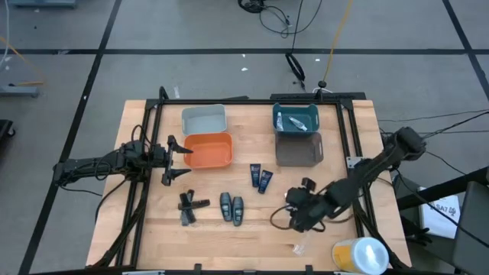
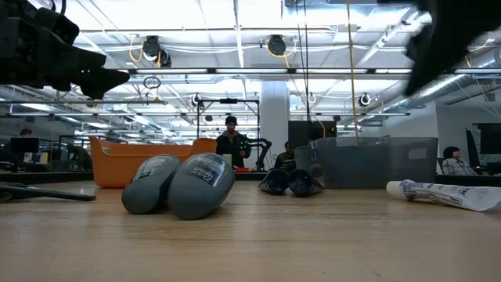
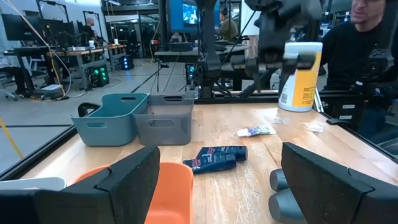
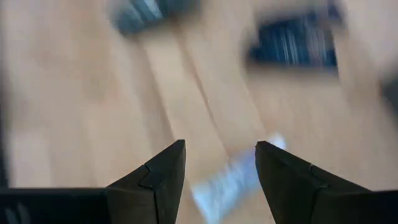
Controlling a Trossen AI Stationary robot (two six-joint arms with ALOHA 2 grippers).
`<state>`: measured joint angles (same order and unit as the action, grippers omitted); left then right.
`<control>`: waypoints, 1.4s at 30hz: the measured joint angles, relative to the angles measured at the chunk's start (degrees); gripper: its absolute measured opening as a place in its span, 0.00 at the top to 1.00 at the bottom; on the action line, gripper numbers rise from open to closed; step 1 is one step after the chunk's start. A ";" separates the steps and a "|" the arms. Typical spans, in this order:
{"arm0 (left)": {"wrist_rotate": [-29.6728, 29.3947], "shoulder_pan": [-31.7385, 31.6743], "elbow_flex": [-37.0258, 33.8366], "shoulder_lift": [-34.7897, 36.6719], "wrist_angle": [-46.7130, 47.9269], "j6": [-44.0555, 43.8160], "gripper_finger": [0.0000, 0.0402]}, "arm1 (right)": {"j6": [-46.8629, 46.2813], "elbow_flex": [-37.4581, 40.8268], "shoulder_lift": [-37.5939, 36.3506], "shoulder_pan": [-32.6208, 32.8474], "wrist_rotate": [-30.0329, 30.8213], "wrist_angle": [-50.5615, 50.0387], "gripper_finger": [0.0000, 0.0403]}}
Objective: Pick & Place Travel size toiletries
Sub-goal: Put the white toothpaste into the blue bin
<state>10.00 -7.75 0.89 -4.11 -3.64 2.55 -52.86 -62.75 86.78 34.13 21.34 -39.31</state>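
Overhead, the right tool (image 1: pixel 293 216) is hovering over open wood near the surface's (image 1: pixel 252 229) front edge, its fingers spread above a silvery-white tube (image 4: pixel 233 177) that its wrist view is revealing. The left tool (image 1: pixel 177 160), also spread, is waiting beside the orange bin (image 1: pixel 208 150). Dark blue tubes (image 1: pixel 260 177) and dark grey oval pieces (image 2: pixel 180 184) are lying mid-surface.

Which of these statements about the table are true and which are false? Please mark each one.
1. The orange bin sits beside the left gripper. True.
2. The two dark blue tubes lie inside the teal bin. False: they lie on the bare table.
3. The right gripper hangs open over a silvery-white tube. True.
4. The two dark grey oval pieces lie far apart. False: they lie side by side.
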 joint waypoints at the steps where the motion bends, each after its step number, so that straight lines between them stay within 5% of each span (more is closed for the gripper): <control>1: -0.02 0.00 0.00 0.01 0.00 0.00 0.18 | -3.56 -0.69 1.82 -0.16 -1.80 -2.92 0.54; 5: -0.02 0.00 0.00 0.01 0.02 0.00 0.18 | -9.98 -0.82 8.01 -1.04 -6.54 -5.44 0.56; 18: -0.02 0.02 -0.02 -0.01 0.02 0.00 0.18 | -10.35 -0.95 17.02 -6.52 -12.37 -2.81 0.55; 30: -0.02 0.00 -0.02 0.00 0.02 0.00 0.18 | 3.04 -0.45 17.75 -7.87 -11.75 0.97 0.59; 42: -0.02 0.02 -0.02 -0.01 0.00 0.00 0.18 | 0.91 -0.38 17.88 -8.22 -9.61 1.97 0.61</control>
<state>9.98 -7.73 0.86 -4.12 -3.64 2.55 -51.95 -63.13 104.66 25.91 11.73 -37.34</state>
